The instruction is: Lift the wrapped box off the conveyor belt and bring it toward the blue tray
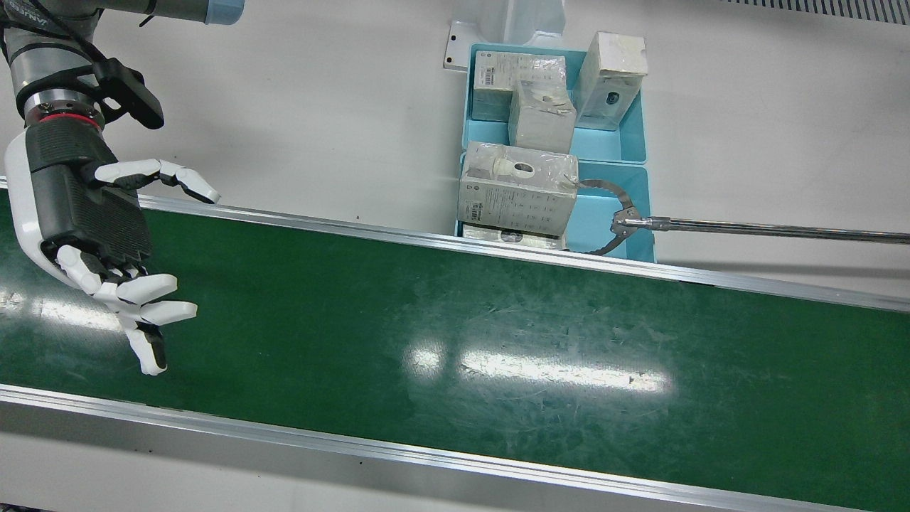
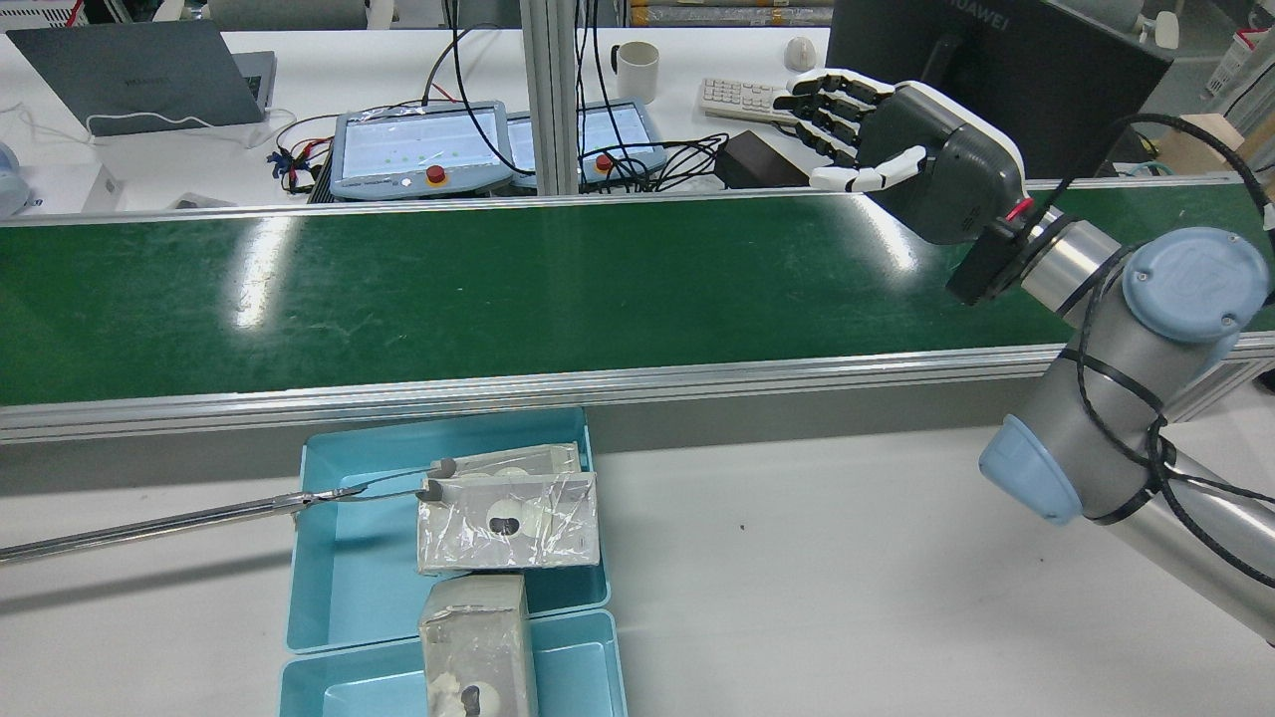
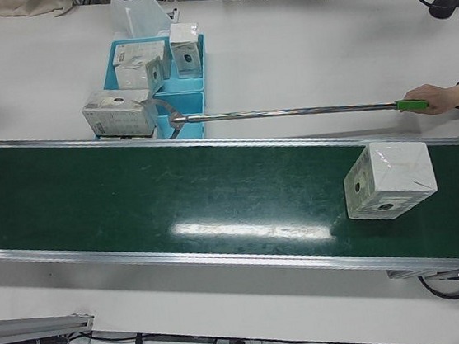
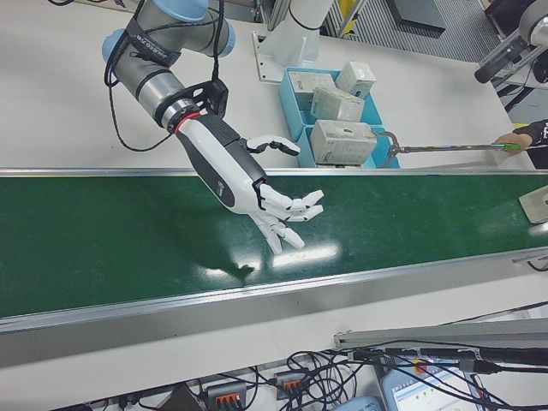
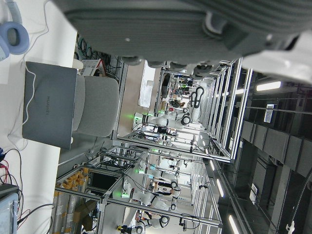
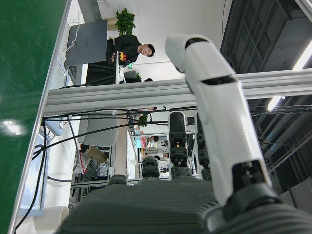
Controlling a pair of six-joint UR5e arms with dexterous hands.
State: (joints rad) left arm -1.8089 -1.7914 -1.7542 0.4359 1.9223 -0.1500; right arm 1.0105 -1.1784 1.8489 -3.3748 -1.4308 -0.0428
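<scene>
A wrapped white box (image 3: 390, 180) sits on the green conveyor belt (image 3: 174, 195) at the right of the left-front view; its edge also shows in the right-front view (image 4: 535, 205). My right hand (image 1: 106, 235) is open and empty, palm sideways above the belt's other end, far from the box; it also shows in the rear view (image 2: 896, 149) and the right-front view (image 4: 248, 184). Two blue trays (image 1: 625, 149) beside the belt hold several wrapped boxes. Only the palm of my left hand (image 5: 195, 29) shows, and its fingers are hidden.
A person's long metal grabber tool (image 1: 746, 229) reaches over the nearer tray, its claw against a wrapped box (image 1: 515, 188) at the tray's edge. The person's hand (image 3: 445, 97) holds the tool's green handle. Behind the belt are control pendants (image 2: 418, 149), a mug and cables.
</scene>
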